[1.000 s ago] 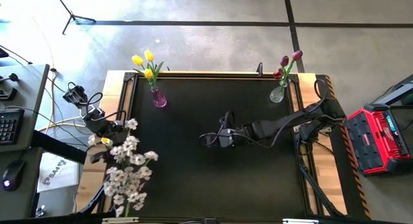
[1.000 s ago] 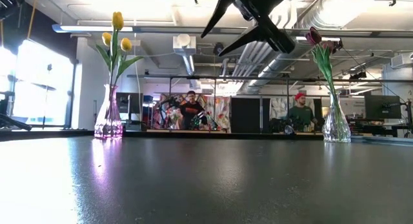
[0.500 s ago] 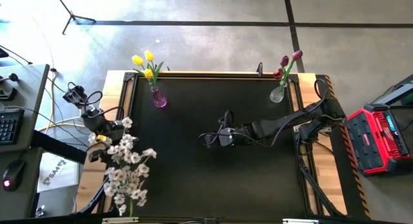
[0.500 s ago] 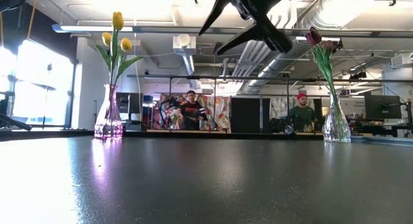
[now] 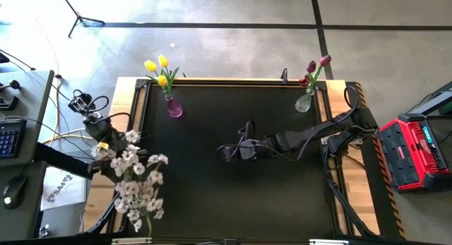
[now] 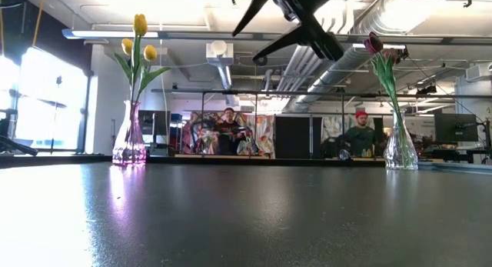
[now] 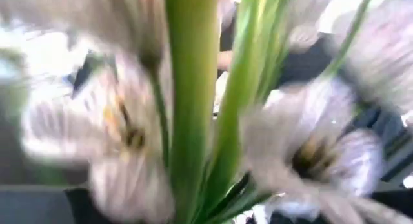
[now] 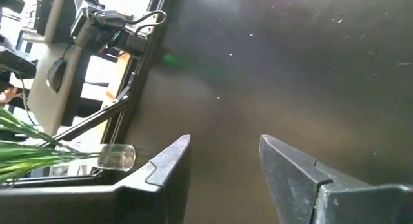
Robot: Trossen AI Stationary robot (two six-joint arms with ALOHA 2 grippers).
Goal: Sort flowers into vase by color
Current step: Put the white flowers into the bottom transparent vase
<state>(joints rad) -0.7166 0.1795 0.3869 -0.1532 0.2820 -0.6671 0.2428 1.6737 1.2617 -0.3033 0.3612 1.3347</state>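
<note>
Three yellow tulips (image 5: 159,67) stand in a purple vase (image 5: 174,108) at the far left. Dark red tulips (image 5: 313,67) stand in a clear vase (image 5: 304,102) at the far right. A leafy spray of white blossoms (image 5: 138,181) stretches along the table's left edge, and its stem runs toward the near-left corner. There the right wrist view shows green stems in a clear glass vase (image 8: 117,157). My left gripper (image 5: 111,145) is at the spray's far end, with blurred blossoms and stems (image 7: 193,108) filling its wrist view. My right gripper (image 5: 224,153) hangs open above the table's middle.
The black mat (image 5: 233,202) is bare around my right gripper. Loose cables (image 5: 85,104) lie by the left arm's base. A red case (image 5: 417,150) stands off the table's right side. Two people (image 6: 228,128) (image 6: 360,132) are in the room behind the table.
My left arm has drawn back toward the table's left edge and risen a little. The blossoms of the white spray have shifted left with it. The spray's lower stem has swung slightly toward the right.
</note>
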